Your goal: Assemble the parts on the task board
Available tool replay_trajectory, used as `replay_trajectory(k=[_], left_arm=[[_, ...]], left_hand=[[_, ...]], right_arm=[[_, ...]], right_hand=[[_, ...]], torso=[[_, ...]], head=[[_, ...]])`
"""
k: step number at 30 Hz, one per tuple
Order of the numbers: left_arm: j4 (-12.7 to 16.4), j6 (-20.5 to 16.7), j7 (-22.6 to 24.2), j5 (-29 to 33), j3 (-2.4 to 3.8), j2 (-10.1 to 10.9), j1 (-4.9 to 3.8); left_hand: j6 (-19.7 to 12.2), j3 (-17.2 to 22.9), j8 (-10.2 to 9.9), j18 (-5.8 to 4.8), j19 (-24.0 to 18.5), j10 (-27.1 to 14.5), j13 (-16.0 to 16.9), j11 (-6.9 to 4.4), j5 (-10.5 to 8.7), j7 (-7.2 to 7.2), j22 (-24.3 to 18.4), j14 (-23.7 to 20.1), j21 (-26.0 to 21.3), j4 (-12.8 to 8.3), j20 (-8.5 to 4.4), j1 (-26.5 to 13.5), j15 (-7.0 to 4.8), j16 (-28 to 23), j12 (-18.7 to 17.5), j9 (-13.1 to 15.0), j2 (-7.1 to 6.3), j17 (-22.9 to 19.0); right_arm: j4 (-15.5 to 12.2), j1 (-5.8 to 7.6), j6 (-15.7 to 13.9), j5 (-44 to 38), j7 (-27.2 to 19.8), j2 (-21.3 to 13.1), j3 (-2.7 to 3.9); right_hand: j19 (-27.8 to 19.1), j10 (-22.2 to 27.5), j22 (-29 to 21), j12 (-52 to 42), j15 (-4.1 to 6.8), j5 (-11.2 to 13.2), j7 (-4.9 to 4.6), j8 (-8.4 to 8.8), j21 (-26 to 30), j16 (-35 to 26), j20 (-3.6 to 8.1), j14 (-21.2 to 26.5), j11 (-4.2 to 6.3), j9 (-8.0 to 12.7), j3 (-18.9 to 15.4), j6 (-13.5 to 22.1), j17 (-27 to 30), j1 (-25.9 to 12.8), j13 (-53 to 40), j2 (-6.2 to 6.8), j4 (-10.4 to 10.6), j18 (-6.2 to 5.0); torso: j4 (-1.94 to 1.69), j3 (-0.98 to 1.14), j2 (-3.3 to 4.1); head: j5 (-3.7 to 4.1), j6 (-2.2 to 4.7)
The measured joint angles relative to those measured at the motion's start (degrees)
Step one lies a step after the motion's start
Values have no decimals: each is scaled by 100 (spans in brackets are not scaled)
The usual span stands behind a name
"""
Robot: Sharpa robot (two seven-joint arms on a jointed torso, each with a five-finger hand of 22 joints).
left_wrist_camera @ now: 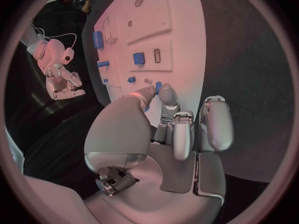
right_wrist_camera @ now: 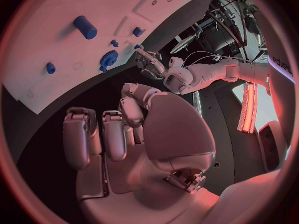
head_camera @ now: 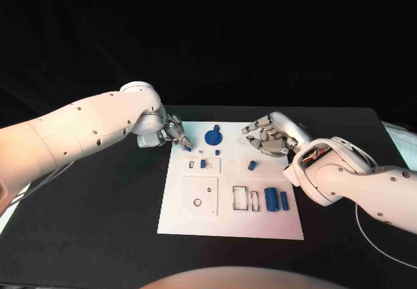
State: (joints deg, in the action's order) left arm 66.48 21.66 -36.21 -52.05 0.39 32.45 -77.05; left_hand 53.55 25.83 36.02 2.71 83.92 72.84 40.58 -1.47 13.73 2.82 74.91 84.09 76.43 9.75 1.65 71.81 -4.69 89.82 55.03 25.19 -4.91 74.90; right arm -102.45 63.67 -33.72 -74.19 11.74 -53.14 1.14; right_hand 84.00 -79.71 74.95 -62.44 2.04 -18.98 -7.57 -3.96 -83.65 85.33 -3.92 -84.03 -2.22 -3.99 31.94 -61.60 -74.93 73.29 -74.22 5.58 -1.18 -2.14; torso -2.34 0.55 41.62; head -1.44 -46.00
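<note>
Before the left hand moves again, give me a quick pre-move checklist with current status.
1. Left hand has a part: ok, a small blue piece sits pinched at its fingers, over the far left corner of the white board.
2. Grip secure: cannot tell, the piece is mostly hidden.
3. Right hand out of the way: ok, it is empty with fingers apart, at the board's far right edge.
4. Blue gear seated on the board: ok.
5. Two blue cylinders in place near the right edge: ok.
6. Target slot for the held piece: cannot tell.
</note>
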Motion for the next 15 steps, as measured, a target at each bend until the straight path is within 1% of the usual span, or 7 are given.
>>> replay_trajectory(k=[2, 5, 8, 9, 10, 11, 15], left_arm=[[218, -80, -2, 111, -13, 132, 0], [510, -199, 20, 173, -62, 301, 11], [797, -337, 79, 153, -98, 472, 76], [873, -377, 101, 128, -107, 514, 103], [963, -428, 131, 84, -118, 560, 138], [1025, -464, 155, 41, -123, 588, 163], [1220, -590, 251, -212, -134, 671, 252]], left_hand=[[10, 46, 4, -1, 0, 30, 45, -6, 87, -9, 0, 0, 0, -43, 0, -61, 0, 0, 45, 20, -61, 0], [32, 84, 31, 0, 0, 91, 121, -12, 194, -29, 0, 0, 34, -53, 0, -137, 0, 0, 107, 33, -78, 0], [71, 109, 32, 0, 0, 125, 188, -22, 282, -29, 0, 0, 68, -78, 0, -173, 0, 0, 156, 42, -113, 2], [72, 145, 32, -1, 0, 149, 212, -27, 300, -28, 0, 0, 69, -93, 0, -204, 0, 0, 179, 45, -144, 4], [78, 190, 32, 0, 0, 157, 237, -35, 318, -34, 0, 0, 69, -127, 0, -205, 0, 0, 191, 45, -146, 5], [88, 191, 32, -1, 0, 168, 251, -47, 349, -36, 0, 0, 81, -128, 0, -227, 0, 0, 194, 46, -168, 5], [114, 211, 32, -1, 0, 196, 301, -33, 437, -50, 0, 0, 101, -148, 0, -289, 0, 0, 240, 46, -180, 5]], right_arm=[[1, 0, 3, 0, 0, 0, 0], [4, 0, 7, 0, 0, 0, 0], [5, 0, 11, 1, 0, -4, -1], [6, 0, 12, 1, 0, -5, -1], [7, 0, 13, 2, -1, -5, -2], [8, -1, 14, 2, -1, -5, -2], [10, -1, 19, 3, -3, -7, -2]], right_hand=[[0, 0, 0, 0, 0, 0, 0, 0, 0, 0, 0, 0, 0, 0, 0, 0, 0, 0, 0, 0, 0, 0], [0, 0, 0, 0, 0, 0, 0, 0, 0, 0, 0, 0, 0, 0, 0, 0, 0, 0, 0, 0, 0, 0], [0, 0, 0, 0, 0, 0, 0, 0, 0, 0, 0, 0, 0, 0, 0, 0, 0, 0, 0, 0, 0, 0], [0, 0, 0, 0, 0, 0, 0, 0, 0, 0, 0, 0, 0, 0, 0, 0, 1, 0, 0, 0, 0, 0], [0, 0, -1, 0, 0, 0, 0, 0, 0, 0, 0, 0, 0, 0, 0, 0, 1, 0, 0, 0, 0, 0], [0, 0, -1, 0, 0, 0, 0, 0, 0, 0, 0, 0, 0, 0, 0, 0, 1, 0, 0, 0, 0, 0], [0, 0, -1, 0, 0, 1, 0, 0, 0, 0, 0, 0, 0, 0, 0, 0, 1, 0, 0, 0, 0, 1]], torso=[[-3, 4, -3], [-7, 4, -6], [-18, 3, -11], [-24, 2, -14], [-27, 1, -15], [-30, 1, -18], [-46, -1, -24]], head=[[-5, -4], [-8, -7], [-10, -20], [-10, -26], [-10, -29], [-10, -32], [-7, -48]])
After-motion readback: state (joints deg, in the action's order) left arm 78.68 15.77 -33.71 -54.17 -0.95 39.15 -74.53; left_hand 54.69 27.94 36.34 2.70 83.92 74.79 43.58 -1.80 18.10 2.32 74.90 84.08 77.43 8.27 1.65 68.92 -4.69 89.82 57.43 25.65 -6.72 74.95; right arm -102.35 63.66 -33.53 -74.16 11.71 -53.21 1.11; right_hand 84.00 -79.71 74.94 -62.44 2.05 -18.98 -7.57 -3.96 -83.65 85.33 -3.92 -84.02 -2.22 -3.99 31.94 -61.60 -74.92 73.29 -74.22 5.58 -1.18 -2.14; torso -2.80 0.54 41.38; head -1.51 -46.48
